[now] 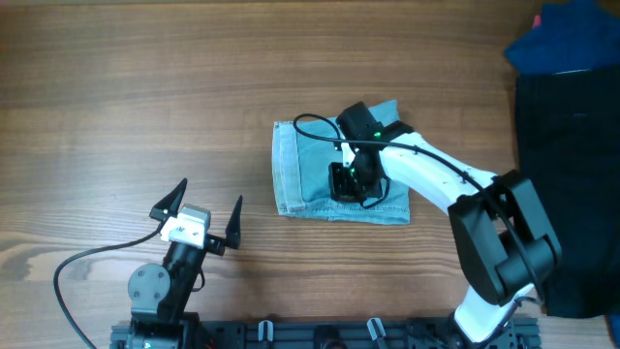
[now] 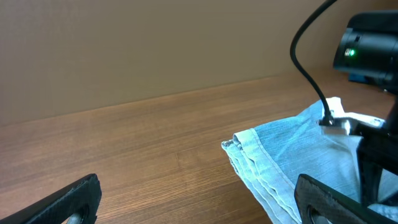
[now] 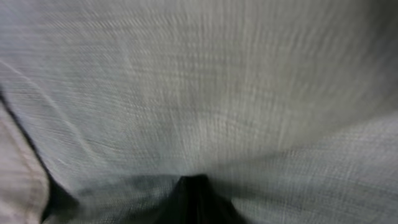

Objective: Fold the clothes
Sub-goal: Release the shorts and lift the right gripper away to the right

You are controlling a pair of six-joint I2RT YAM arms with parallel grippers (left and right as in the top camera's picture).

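Overhead: the denim (image 1: 310, 165) lies mid-table as a compact, layered rectangle, so I judge the folding nearly done; the right gripper (image 1: 349, 182) is down on its middle, apparently pressing or smoothing the top layer; from above I cannot tell whether its jaws are apart or together; the left gripper (image 1: 209, 206) sits well apart from the denim, near the front edge of the table (image 1: 116, 97), jaws spread wide and empty; a dark pile (image 1: 567, 145) and a blue cloth (image 1: 567, 39) lie at the far right, likely the next pieces; the next move probably calls for lifting the right gripper straight up without dragging the top layer, then checking that the upper right corner, which juts out a little, lies flat.

Left wrist: both fingers (image 2: 68, 200) show at the bottom corners, far apart, nothing between them; this low angle alone shows the stacked edges of the denim's near corner, several layers lying neatly on one another; the right arm (image 2: 373, 43), with a green light, stands over the cloth.

Right wrist: pale woven cloth fills the picture, blurred and very close, which confirms contact that the overhead only suggests; a seam (image 3: 18, 168) runs at lower left; a dark tip (image 3: 199, 199) shows at bottom centre; the jaws' state cannot be told here either.
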